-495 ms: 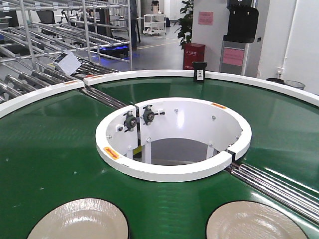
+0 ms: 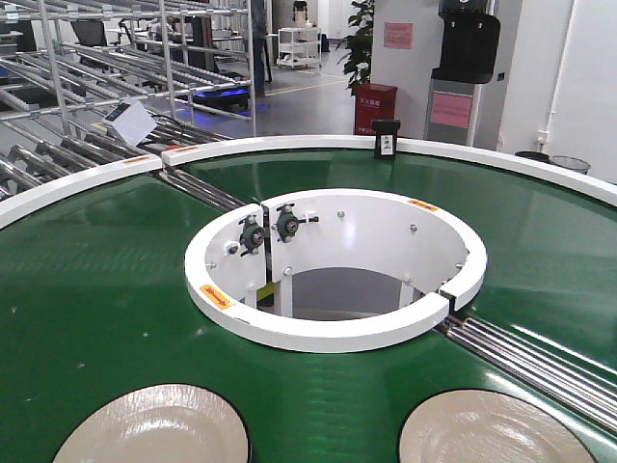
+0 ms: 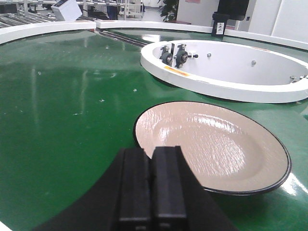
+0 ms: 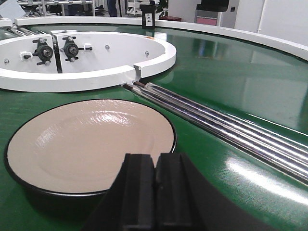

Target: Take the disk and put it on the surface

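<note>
Two cream, black-rimmed plates lie flat on the green belt (image 2: 96, 289) near the white inner ring (image 2: 328, 333): left plate (image 3: 211, 144) just ahead of left gripper (image 3: 152, 158), right plate (image 4: 91, 142) just ahead of right gripper (image 4: 156, 162), both sets of jaws clenched together, gripping nothing.

Left end effector (image 3: 152, 161), near bottom centre, fingers pressed together, holding nothing. Cream black-rimmed disk (image 3: 211, 144) lies flat on green belt (image 3: 62, 120), just right-far of it. White ring (image 3: 231, 86) far right.

Front view overlooks belt (image 2: 96, 289); low wrist views close on, probably, its cropped plates (image 2: 159, 429) (image 2: 492, 434).
</note>
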You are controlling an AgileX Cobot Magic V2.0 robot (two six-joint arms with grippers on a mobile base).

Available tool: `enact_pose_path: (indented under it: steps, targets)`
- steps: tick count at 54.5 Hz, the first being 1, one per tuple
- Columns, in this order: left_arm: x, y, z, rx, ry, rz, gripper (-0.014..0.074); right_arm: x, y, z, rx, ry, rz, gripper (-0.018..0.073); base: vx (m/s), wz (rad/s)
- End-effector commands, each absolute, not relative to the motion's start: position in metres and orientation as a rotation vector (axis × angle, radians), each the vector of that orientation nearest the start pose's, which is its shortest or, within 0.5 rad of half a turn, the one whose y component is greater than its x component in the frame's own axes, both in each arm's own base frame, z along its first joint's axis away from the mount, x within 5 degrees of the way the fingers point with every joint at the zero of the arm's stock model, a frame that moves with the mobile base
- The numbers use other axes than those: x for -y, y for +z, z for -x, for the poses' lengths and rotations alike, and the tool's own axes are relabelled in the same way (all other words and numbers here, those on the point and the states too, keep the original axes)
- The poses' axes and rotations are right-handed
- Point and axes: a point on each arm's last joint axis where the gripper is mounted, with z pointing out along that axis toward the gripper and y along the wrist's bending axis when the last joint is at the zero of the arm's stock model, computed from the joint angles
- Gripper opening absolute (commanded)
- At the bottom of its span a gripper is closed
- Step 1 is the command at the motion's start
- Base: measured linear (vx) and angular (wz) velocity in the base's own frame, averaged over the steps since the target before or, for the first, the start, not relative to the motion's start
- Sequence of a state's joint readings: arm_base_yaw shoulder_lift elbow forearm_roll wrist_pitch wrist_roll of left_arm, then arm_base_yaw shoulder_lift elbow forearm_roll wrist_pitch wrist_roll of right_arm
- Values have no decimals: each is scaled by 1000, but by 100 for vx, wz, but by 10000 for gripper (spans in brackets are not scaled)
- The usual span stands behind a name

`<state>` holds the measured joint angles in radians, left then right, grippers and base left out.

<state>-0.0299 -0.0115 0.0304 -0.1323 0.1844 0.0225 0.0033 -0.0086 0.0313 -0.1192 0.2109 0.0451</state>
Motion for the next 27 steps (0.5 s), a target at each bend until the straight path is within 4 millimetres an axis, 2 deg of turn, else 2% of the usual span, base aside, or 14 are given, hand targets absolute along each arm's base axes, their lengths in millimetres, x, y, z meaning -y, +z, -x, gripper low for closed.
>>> enact_pose_path:
  steps: [1,27]
  targets:
    - [3,205,-55,-1553,-126,57,-8,2,190,-56,-1626,-76,52,-8,0,0]
    - [0,227,-52,-1307,-112,73,-8,1,192,-56,-1612,-80,58,-8,0,0]
